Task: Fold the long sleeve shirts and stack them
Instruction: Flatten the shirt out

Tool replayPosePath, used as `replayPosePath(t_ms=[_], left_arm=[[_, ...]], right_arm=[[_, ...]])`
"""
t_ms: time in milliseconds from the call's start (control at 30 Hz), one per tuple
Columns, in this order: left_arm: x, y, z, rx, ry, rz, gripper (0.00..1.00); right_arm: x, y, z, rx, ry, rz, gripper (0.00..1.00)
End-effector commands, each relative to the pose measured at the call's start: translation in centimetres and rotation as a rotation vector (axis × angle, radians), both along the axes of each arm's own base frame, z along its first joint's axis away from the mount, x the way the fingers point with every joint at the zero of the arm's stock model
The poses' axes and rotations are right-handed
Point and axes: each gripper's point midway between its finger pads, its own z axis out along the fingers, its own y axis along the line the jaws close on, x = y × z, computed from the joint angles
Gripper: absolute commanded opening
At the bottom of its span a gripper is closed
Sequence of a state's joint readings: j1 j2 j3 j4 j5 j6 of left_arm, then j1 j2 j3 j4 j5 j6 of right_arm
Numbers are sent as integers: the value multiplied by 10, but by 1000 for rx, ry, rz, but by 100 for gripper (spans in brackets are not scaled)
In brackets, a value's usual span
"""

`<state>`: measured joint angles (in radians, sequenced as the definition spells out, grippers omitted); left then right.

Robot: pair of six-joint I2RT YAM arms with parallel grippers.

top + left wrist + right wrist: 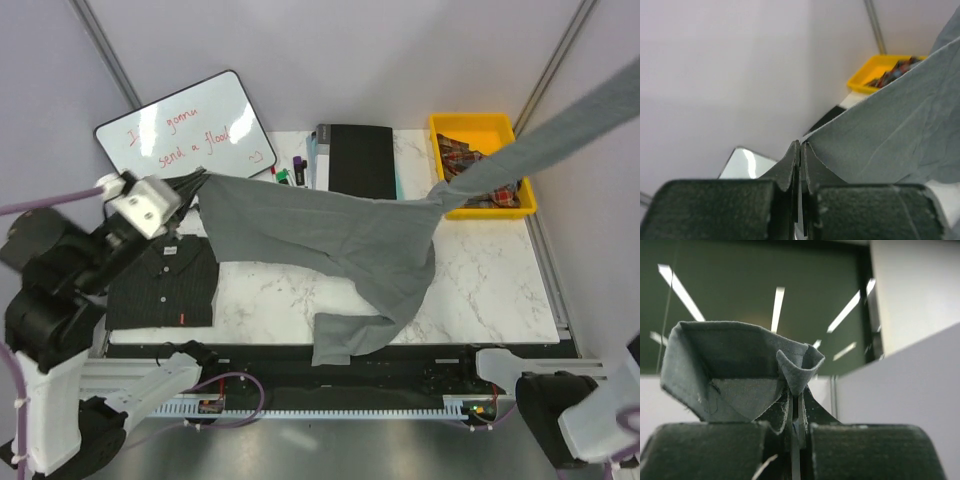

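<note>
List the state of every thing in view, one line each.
Grey shirt, unfolded, stretched between both grippers.
Striped shirt, folded, flat on the table.
Left gripper, shut on grey shirt.
Right gripper, shut on grey shirt.
Book, closed, lying flat.
Bin, partly filled.
Whiteboard, written on in red.

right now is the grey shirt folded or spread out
Spread: the grey shirt is stretched open above the table, one end trailing to the near edge.

Bright, even light; blurred near foregrounds.
</note>
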<state>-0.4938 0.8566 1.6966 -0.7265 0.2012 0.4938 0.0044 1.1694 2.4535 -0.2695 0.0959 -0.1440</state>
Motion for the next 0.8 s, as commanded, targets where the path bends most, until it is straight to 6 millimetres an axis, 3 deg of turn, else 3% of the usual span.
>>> replayPosePath(t_ms=[0,67,167,233,333,367,433,467,500,533,567,600,633,667,700,733,767], left_arm=[[-82,3,47,-119,-103,-206,2],[-110,12,69,-168,-150,-228,2],[-131,19,83,-206,-164,-229,2],[-134,20,85,-209,-165,-211,2],[-106,22,68,-190,-107,-101,2],[-90,27,59,-192,-73,-36,2],[-50,28,21,-160,51,41,2],[-35,31,3,-143,98,84,2],[-12,27,-30,-104,189,101,2],[-3,25,-45,-85,224,106,2],[4,19,-61,-66,265,86,2],[21,13,-93,-32,348,82,2],[30,11,-108,-20,383,88,2],[42,11,-118,-12,391,105,2],[55,10,-146,14,439,120,2],[65,10,-159,26,451,136,2],[74,10,-170,37,458,147,2]], right_arm=[[-144,-12,35,26,-376,-78,0],[-190,-13,36,22,-481,-97,0],[-225,-13,37,21,-558,-114,0],[-232,-8,37,2,-578,-148,0],[-204,-8,37,-6,-515,-151,0],[-168,-9,37,-16,-441,-161,0],[-123,-9,31,-40,-347,-169,0],[-71,-8,22,-62,-245,-170,0],[-46,-6,16,-89,-196,-179,0],[-23,-2,11,-123,-163,-169,0],[28,1,-5,-159,-71,-163,0],[54,4,-15,-195,-25,-170,0],[75,3,-22,-204,0,-181,0],[127,8,-44,-249,90,-158,0],[151,8,-55,-262,128,-159,0],[173,8,-65,-278,160,-163,0],[219,10,-88,-303,236,-145,0]])
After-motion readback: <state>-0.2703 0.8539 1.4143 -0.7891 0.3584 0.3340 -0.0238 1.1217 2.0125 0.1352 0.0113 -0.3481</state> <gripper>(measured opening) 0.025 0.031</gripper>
